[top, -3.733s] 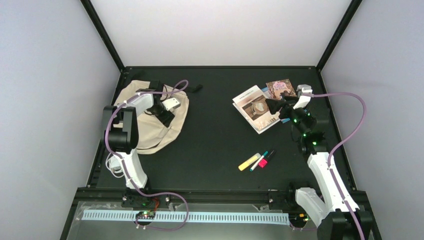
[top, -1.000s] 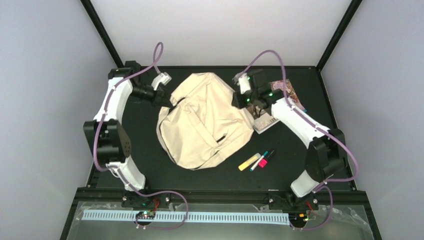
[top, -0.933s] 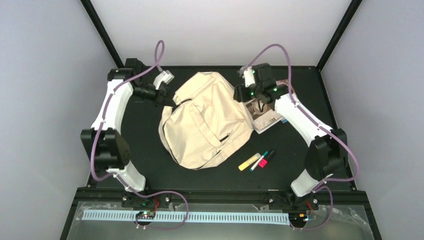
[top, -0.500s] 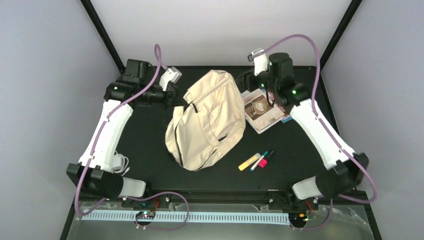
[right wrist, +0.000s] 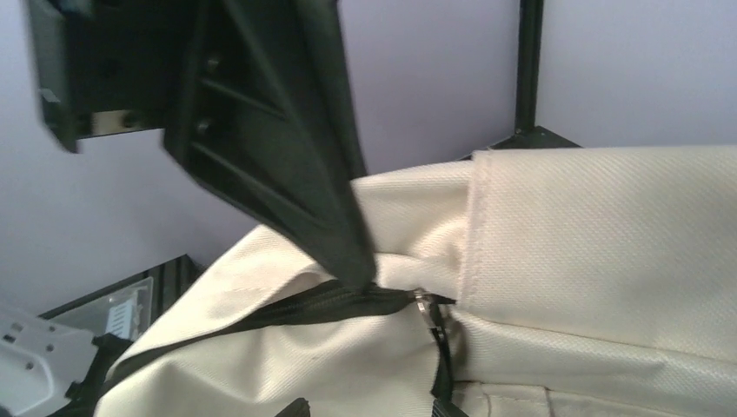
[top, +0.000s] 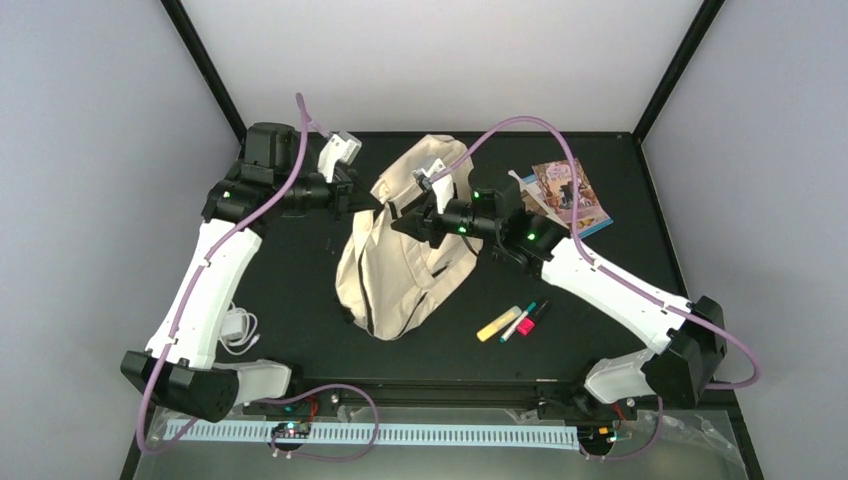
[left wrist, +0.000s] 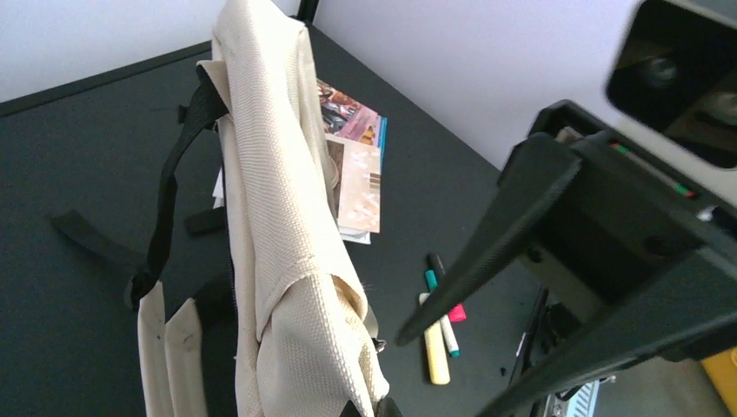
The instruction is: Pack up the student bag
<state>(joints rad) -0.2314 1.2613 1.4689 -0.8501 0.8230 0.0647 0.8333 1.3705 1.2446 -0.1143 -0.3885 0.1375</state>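
The student bag (top: 405,285), cream fabric with black straps, is at the middle of the tabletop (top: 300,290). Its top is lifted and its lower end appears to rest on the surface. Your left fingers (top: 362,196) are clamped on the fabric at the raised upper edge, holding it up. Your right fingers (right wrist: 287,148) stand parted at the bag's dark zipper (right wrist: 287,306). One tip touches the zipper line just beside the metal pull (right wrist: 424,306); the other shows only at the lower edge of the right wrist view. That side grips nothing. Books (top: 562,188) lie at the far right and a few pens (top: 515,322) lie nearer the front, all outside the bag.

The step in hand looks to be opening the main zip. To do it well, move the right fingers onto the pull itself, not the tape, and close squarely on it before drawing. Make the left grip firm and high so the cloth is taut, since slack fabric is likely to bunch and jam the slider. Draw along the zipper's line, not away from it.
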